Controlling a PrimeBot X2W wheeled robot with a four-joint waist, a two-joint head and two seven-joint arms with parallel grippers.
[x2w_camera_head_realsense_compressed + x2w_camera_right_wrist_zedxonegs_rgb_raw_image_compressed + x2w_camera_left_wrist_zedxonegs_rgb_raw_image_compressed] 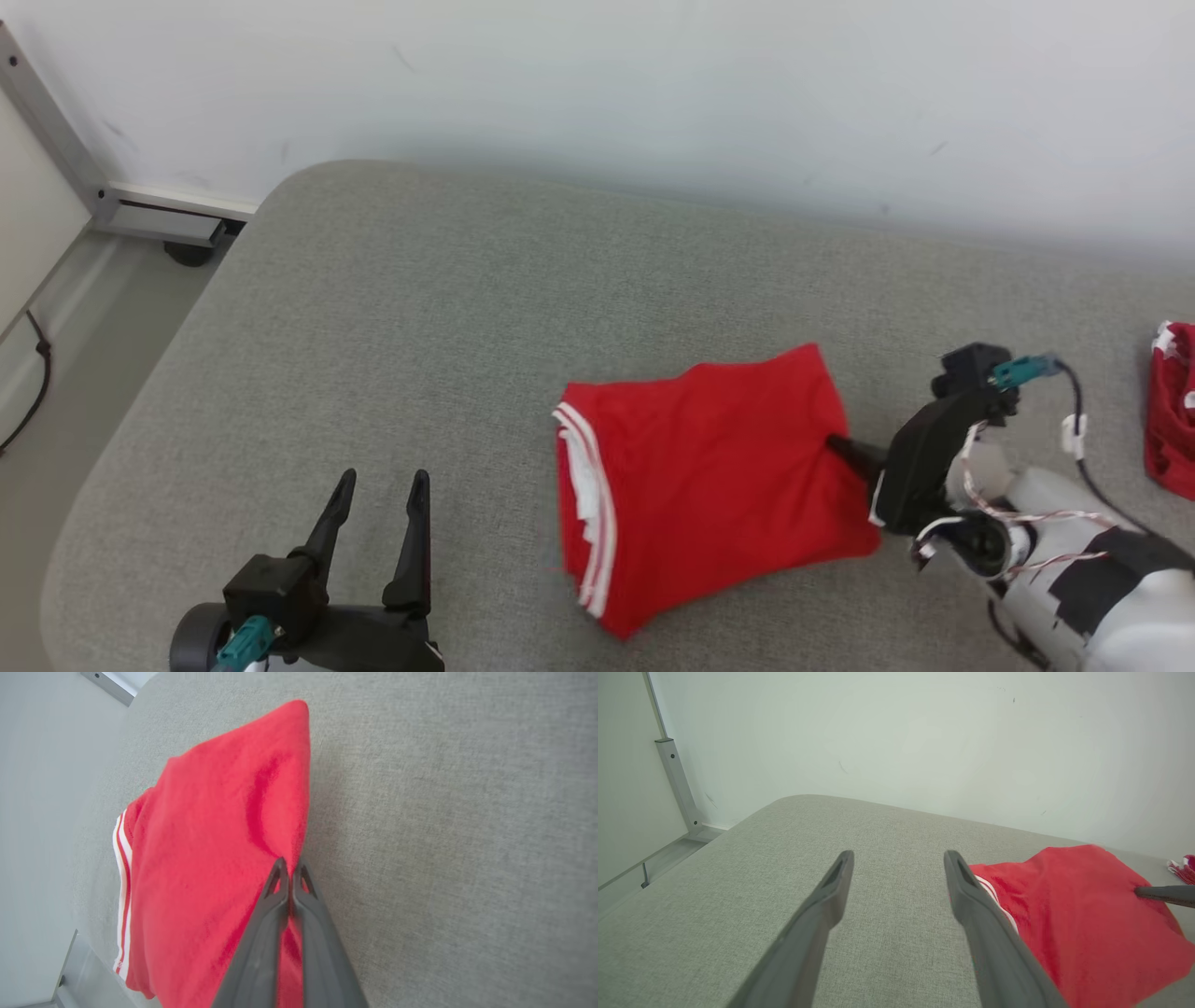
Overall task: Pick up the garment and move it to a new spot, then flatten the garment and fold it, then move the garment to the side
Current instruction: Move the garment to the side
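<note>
The garment [709,467] is red with white stripes along its left edge, folded into a rough square on the grey cushioned surface [448,308]. My right gripper [834,442] is shut on the garment's right edge; in the right wrist view [290,864] its two fingers pinch the red cloth [210,858] at the hem. My left gripper [381,485] stands open at the lower left, a little to the left of the garment, with nothing between its fingers. In the left wrist view the open gripper [899,856] points past the garment [1073,914] lying on the right.
A second red and white piece of cloth [1172,411] lies at the right edge of the surface. A white wall [653,93] runs along the back. A metal frame [65,149] and floor [56,411] lie off the surface's left edge.
</note>
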